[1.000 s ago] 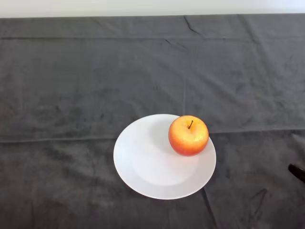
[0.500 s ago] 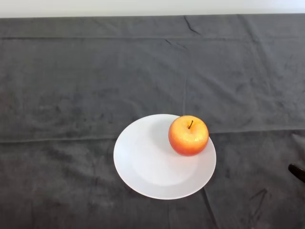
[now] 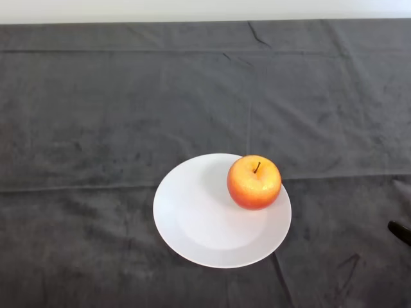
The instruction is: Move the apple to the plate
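Note:
A red and yellow apple (image 3: pixel 254 182) stands upright, stem up, on the right part of a round white plate (image 3: pixel 192 218). The plate lies on the dark cloth a little below the middle of the head view.
The dark cloth (image 3: pixel 115 109) covers the whole table, with creases running across it. The table's far edge (image 3: pixel 205 21) meets a pale wall at the top. A small dark object (image 3: pixel 399 231) pokes in at the right edge.

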Robot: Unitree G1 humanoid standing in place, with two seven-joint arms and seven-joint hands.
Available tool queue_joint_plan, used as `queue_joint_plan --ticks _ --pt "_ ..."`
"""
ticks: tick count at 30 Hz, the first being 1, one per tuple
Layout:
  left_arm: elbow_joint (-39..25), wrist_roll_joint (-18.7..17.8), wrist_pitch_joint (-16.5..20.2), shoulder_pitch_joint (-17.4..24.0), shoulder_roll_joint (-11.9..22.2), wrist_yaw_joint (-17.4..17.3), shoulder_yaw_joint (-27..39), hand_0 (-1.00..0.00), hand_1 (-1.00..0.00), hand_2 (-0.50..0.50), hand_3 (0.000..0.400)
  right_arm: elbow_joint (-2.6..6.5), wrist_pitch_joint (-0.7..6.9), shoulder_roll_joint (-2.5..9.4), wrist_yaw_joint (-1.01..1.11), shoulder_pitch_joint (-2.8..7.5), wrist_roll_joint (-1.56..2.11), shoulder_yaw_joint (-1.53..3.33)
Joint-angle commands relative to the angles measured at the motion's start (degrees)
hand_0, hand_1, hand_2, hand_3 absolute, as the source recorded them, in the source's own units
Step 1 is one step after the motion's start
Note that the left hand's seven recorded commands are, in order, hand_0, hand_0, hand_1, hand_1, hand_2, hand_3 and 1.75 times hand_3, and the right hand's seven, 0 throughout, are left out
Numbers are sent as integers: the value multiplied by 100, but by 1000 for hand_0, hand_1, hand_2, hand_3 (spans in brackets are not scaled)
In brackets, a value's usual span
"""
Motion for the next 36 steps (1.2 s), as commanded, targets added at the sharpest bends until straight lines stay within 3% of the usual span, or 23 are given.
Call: queue_joint_plan --ticks 1,36 --pt "225 -55 -133 -298 421 -26 -163 0 0 0 0 214 107 39 -3 143 226 86" --pt "253 -160 -141 -284 437 -42 -307 0 0 0 0 215 105 38 -4 143 228 88"
